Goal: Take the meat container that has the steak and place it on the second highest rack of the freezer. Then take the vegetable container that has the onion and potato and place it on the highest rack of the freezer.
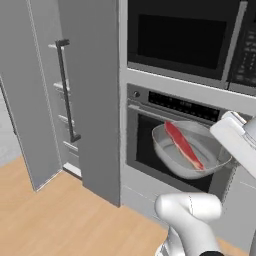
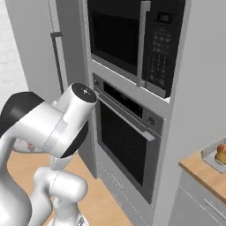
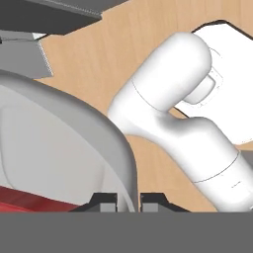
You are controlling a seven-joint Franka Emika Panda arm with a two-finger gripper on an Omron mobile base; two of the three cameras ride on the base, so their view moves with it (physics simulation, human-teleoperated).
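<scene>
A grey kitchen wall unit is seen above a wooden floor: a built-in oven with a dark glass door, a microwave set over it, and to the left a tall freezer whose door stands open, the inner racks being partly visible behind a dark vertical handle.

In the hand view the gripper is shown clamped on the rim of the meat container: one dark fingertip lies inside the grey wall and the other outside, with the thin rim pinched between them and hardly any gap left. A strip of red steak is seen inside the bowl just beside the inner fingertip.

In the left base view the meat container is held in the air in front of the oven door, well to the right of the open freezer. It is tilted, its open side turned toward the camera. The steak is laid along the bowl, its long axis running from upper left to lower right.

On a counter at the right edge of the right base view, a second container with round produce is partly visible.
</scene>
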